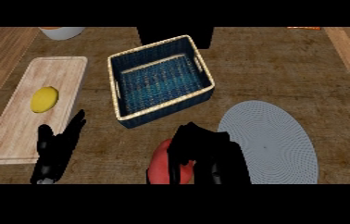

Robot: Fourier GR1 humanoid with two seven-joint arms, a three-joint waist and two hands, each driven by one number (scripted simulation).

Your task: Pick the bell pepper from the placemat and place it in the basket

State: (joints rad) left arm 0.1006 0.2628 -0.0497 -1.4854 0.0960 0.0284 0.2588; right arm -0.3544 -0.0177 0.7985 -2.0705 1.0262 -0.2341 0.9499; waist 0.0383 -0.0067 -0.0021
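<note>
The right hand (205, 149) is curled around the red bell pepper (163, 165), lifted off the grey placemat (273, 140); the blue basket (130, 61) lies at eleven o'clock from it; the left hand (58, 149) rests open, beside the cutting board (41, 130).

A: What's covered? The right hand (205, 149) curls over the red bell pepper (163, 165), hiding part of it.

B: And the top edge crops a pale bowl (61, 31) and something orange (304, 28).
</note>
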